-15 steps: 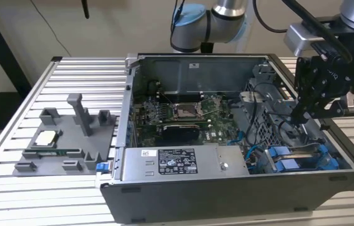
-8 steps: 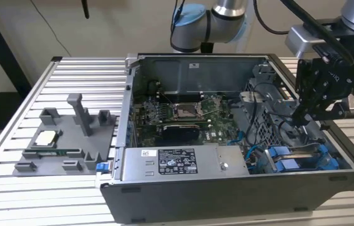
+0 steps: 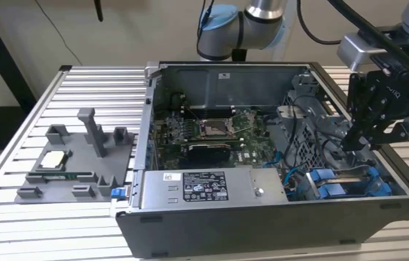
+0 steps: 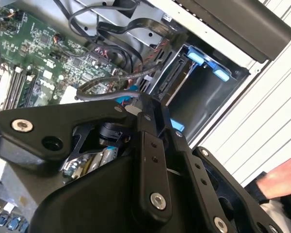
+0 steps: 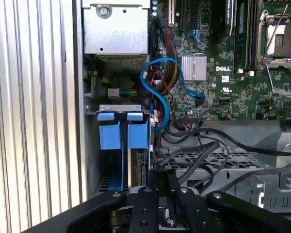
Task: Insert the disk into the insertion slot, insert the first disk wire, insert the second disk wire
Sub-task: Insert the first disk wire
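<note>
A ribbed aluminium table (image 3: 88, 92) is backed by a plain beige wall (image 3: 139, 27); a black post (image 3: 1, 54) is seen at the exterior view's far left.

You are looking along the gripper (image 4: 136, 109) from close behind. Its black linkage bars (image 4: 153, 165), studded with silver screw heads, crowd the foreground. The gripper's tip sits just beside the insertion slot (image 4: 208, 97), a grey sheet-metal bay with a dark inner wall. 2 blue plastic tabs (image 4: 206, 60) sit on the bay's edge nearest the case rim, and another blue piece (image 4: 177, 125) peeks out right next to the linkage. A tangle of black cables (image 4: 111, 34) loops between the bay and the green motherboard (image 4: 43, 53). The case's dark rim (image 4: 242, 22) borders the bay, and the ribbed metal table (image 4: 262, 111) lies outside it. A person's hand (image 4: 283, 177) shows over that table, beside the gripper body.
</note>
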{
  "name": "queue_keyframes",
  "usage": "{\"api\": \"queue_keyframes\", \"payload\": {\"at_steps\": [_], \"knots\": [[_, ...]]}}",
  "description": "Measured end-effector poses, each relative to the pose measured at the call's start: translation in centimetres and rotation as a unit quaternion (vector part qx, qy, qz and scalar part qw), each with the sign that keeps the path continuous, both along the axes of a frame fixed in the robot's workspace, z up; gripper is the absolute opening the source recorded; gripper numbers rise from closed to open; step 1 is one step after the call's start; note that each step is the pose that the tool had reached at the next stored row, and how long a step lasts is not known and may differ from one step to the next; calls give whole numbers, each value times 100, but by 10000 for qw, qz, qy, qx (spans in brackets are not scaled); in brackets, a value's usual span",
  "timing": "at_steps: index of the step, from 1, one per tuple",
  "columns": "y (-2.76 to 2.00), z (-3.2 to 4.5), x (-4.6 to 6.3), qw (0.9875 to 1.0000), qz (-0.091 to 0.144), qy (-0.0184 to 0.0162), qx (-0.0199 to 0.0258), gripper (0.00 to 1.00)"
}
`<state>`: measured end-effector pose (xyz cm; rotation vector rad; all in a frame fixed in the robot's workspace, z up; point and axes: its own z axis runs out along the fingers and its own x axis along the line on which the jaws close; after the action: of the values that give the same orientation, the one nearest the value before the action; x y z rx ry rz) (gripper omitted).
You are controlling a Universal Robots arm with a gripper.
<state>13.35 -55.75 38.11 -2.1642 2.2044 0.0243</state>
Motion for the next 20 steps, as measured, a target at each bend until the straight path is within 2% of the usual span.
{"api": "queue_keyframes", "payload": {"at_steps": [7,9,13,20], "knots": [[0,-2,7,10000,-3,1,0,19],[0,-9,25,10000,-2,28,2,19],[-1,-32,67,9999,-3,128,0,19],[-17,-115,146,9998,-8,188,4,19]]}}
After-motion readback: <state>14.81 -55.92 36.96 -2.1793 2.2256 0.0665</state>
